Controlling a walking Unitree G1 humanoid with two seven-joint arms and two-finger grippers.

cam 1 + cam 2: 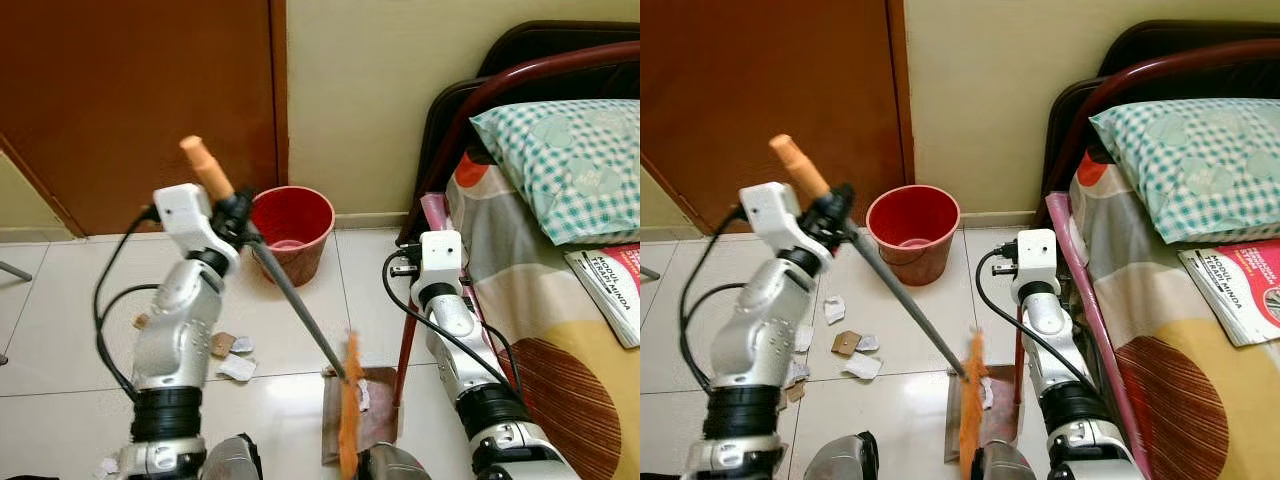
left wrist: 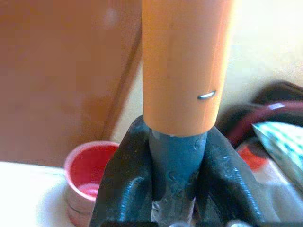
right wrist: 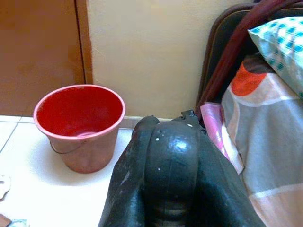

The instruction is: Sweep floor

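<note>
Door, brown, fills the far left, its foot meeting the white tiled floor. Left gripper, raised at left, has its jaws closed around the grey shaft of the broom just below the orange handle end; the left wrist view shows both fingers pressed against the shaft. Paper scraps lie on the tiles near the left arm. Red bucket stands far centre against the cream wall. Broom shaft slants down and right to orange bristles resting on the brown dustpan, near centre. Right gripper points toward the bucket; whether its jaws are closed cannot be told. Bed with dark red frame bounds the right, close beside the right arm, carrying a checked pillow and a book.
</note>
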